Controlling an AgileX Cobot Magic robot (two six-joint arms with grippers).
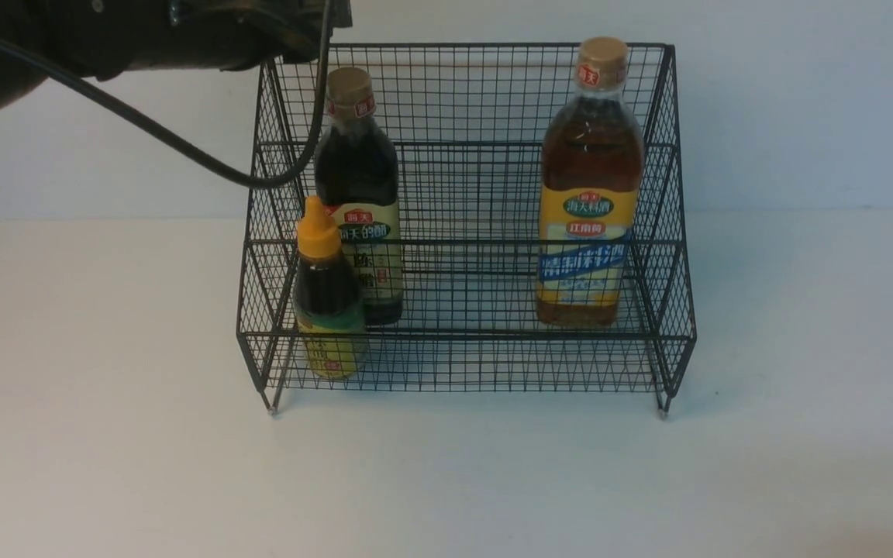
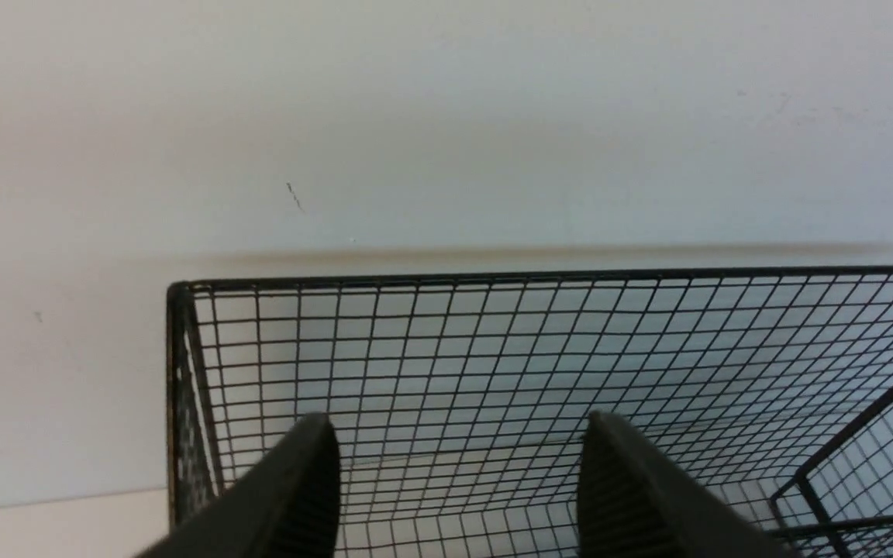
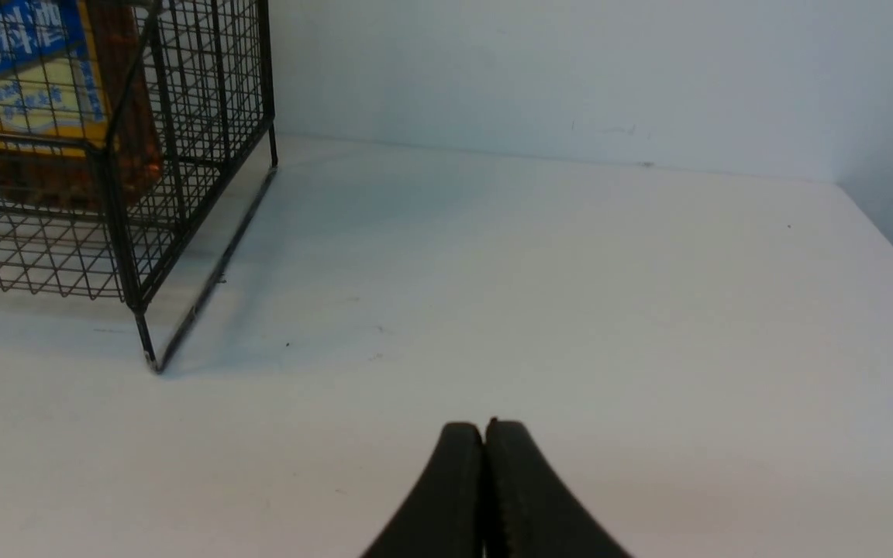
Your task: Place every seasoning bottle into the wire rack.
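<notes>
All three seasoning bottles stand upright in the black wire rack [image 1: 477, 335]. The tall dark one with a cream label [image 1: 357, 194] is at the left. Just in front of it, on the lower front step, is the small one with an orange nozzle cap [image 1: 326, 302]. At the right stands the tall amber one [image 1: 590, 186] with a yellow-blue label. My left arm [image 1: 183, 31] hangs above the rack's back left corner. My left gripper [image 2: 458, 422] is open and empty over the rack's rear mesh [image 2: 493, 277]. Away from the rack's right foot [image 3: 117, 217], my right gripper [image 3: 484, 425] is shut and empty above the table; the amber bottle [image 3: 51, 93] shows through the mesh.
A black cable [image 1: 183, 147] droops from the left arm across the rack's upper left side. The white table [image 1: 446, 480] runs to a pale wall behind the rack. The table's right edge [image 3: 888, 240] shows in the right wrist view.
</notes>
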